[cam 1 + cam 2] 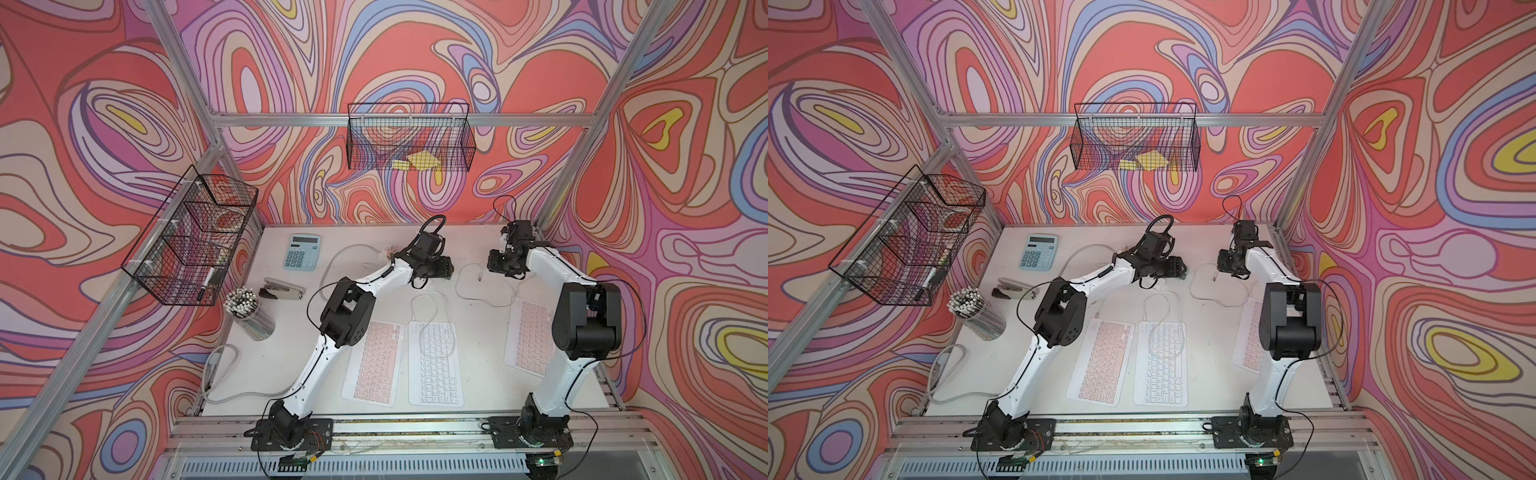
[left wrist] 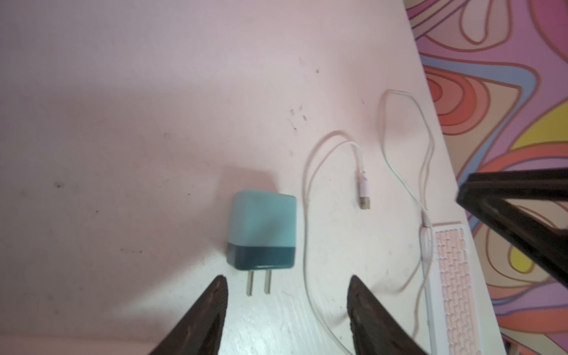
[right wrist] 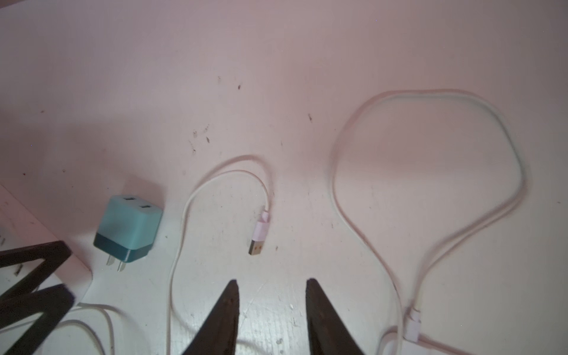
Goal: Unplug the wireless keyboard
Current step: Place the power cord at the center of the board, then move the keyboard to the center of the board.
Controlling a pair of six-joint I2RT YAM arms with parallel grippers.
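While the pink-keyed keyboard [image 2: 455,282] lies flat by the right edge of the scuffed white table [image 3: 276,61], its thin white cable [image 3: 427,95] loops to a flat metal USB plug [image 3: 258,238] resting loose on that surface, just beside a boxy teal charger [image 3: 127,229] with 2 bare prongs [image 2: 259,281]. The left gripper [image 2: 287,278] stands wide near those prongs, the right gripper [image 3: 273,281] narrower near the plug; both tapered black pairs hold nothing.

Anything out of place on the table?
Yes. The teal USB charger lies on its side on the table, prongs bare, plugged into nothing. The cable's USB plug lies loose beside it, not touching. In both top views a second white cable is draped across the white keyboard. Nothing looks spilled or broken.
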